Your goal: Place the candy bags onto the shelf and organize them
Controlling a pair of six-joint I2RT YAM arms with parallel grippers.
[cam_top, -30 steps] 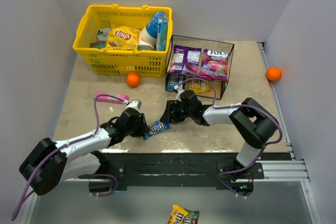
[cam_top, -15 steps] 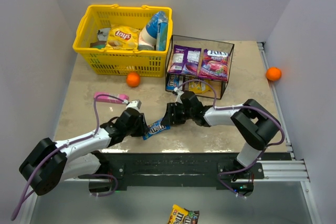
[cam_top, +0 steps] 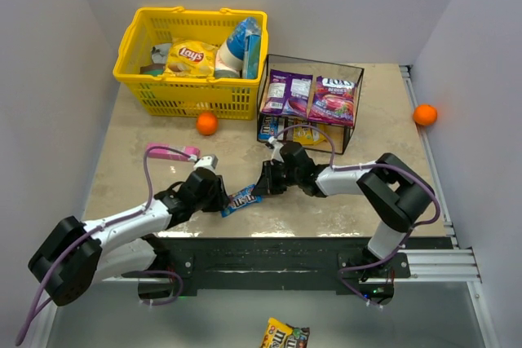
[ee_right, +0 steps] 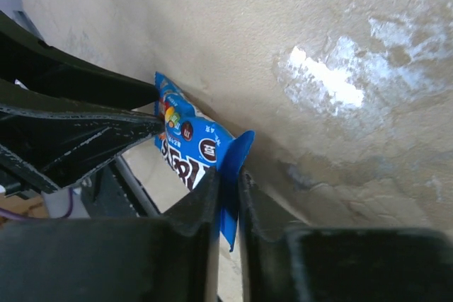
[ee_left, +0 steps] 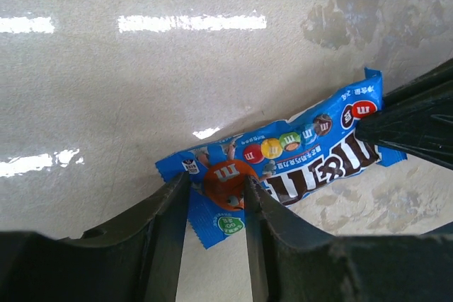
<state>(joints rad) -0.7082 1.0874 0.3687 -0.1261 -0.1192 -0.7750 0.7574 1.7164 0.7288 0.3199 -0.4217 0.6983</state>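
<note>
At lower centre over the counter point(cam_top: 375, 132), left hand point(ee_left: 212, 196) and right hand point(ee_right: 226, 182) each pinch one end of the blue packet point(cam_top: 243, 199).

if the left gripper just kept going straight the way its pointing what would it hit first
The blue M&M's packet, already between the fingers of the left gripper. Just beyond along that line is the counter top; the right gripper, clamped on the packet's far end, is off to the right side.
</note>
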